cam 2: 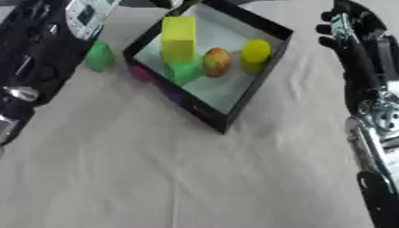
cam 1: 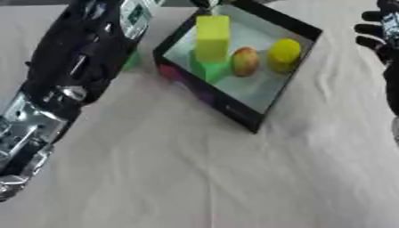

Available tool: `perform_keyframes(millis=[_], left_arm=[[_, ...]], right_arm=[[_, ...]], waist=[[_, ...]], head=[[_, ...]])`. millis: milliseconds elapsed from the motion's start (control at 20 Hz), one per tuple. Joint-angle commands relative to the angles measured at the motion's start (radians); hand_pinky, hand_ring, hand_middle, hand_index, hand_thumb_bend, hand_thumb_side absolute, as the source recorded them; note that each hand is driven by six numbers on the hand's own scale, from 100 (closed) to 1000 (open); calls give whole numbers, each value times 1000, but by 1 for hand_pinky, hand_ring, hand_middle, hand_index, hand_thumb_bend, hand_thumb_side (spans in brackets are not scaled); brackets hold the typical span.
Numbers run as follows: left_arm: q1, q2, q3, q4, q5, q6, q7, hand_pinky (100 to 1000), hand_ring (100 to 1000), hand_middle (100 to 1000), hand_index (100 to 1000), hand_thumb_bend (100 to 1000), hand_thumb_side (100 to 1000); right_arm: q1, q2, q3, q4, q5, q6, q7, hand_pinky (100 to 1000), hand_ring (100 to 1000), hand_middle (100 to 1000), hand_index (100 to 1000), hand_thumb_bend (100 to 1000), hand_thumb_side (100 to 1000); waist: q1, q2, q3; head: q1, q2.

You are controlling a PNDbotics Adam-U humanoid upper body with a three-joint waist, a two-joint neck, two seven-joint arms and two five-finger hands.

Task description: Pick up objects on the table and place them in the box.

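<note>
- The box (cam 2: 257, 87), black-walled with a pale floor, sits askew at the far middle of the table (cam 2: 156, 178), which is covered with a white cloth.
- Inside it are a tall yellow block (cam 2: 178, 38), a green block (cam 2: 184, 71) at that block's near end, a reddish-yellow round fruit (cam 2: 217, 62) and a yellow cylinder (cam 2: 255, 52).
- One green object (cam 2: 99, 57) is on the cloth just outside the box's left wall. The left arm (cam 1: 74, 62) covers part of it. It appears to be the only item left to collect.
- The left arm runs from the near left edge up toward the far left corner, passing over or beside the green object. The left hand itself is past the top of both views, so its fingers cannot be assessed.
- The right hand (cam 2: 343, 31) is at the far right edge, to the right of the box and apart from it. Its dark fingers look straight or relaxed and hold nothing.
- Judgement: the step in hand is putting another item into the box with the left hand.
- Recommendation: next, bring the left hand back over the green object, since it lies close to the box wall. Approach from above or from the open left side, so the fingers do not catch the wall.
- Recommendation: lift it clear of the rim before moving across, and set it down in the bare near part of the floor, away from the items already inside.
- Risk: a sideways nudge from the forearm could roll the object or shift the box.
</note>
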Motion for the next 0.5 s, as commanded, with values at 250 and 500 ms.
perform_keyframes(millis=[250, 500], left_arm=[[-19, 12, 29, -6, 13, -30, 85, 691, 825, 833, 930, 774, 449], [-19, 41, 46, -37, 110, 0, 122, 643, 780, 775, 854, 613, 440]], right_arm=[[-16, -8, 1, -22, 0, -3, 6, 805, 768, 716, 829, 100, 588], [-10, -15, 3, -22, 3, -1, 8, 805, 768, 716, 829, 100, 588]], waist=[[0, -22, 4], [0, -25, 11]], head=[[-6, -8], [-13, -2]])
